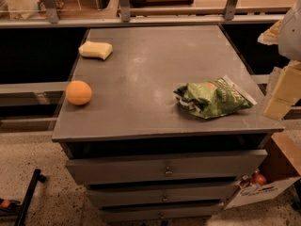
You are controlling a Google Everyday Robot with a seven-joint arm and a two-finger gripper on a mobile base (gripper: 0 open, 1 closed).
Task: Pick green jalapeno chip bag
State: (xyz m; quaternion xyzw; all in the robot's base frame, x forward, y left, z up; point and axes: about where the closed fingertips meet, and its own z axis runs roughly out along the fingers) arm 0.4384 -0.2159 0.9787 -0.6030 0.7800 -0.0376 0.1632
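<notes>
In the camera view, my gripper (278,98) is showing as pale cream blocks at the far right margin, with the white shell of my arm (292,27) rising above it. It is hanging by the right edge of the flat grey cabinet top (141,74). I cannot tell whether it is over that edge or just outside it, but it is released. It is holding nothing that I can see.

The wrinkly glossy green jalapeno chip bag (214,99) is lying just to the left of my gripper, near it but not touching it. Its white-edged corner is pointing toward my gripper and stopping short of the top's right edge. The bag is also sitting near the front edge, with a strip of bare grey showing between them.

Beyond the bag, farther from my gripper, the top is running open and bare across its middle. The round orange ball (78,92) is resting well apart from my gripper, close to the far left edge. The pale yellow sponge block (95,50) is lying at the back left corner, farthest from my gripper.

Below my gripper and to its left, three grey drawers (164,169) are stacked under the front edge. A brown cardboard box (277,173) is standing on the speckled floor (51,178) almost straight beneath my gripper. A metal railing (141,19) is running along behind the back edge.
</notes>
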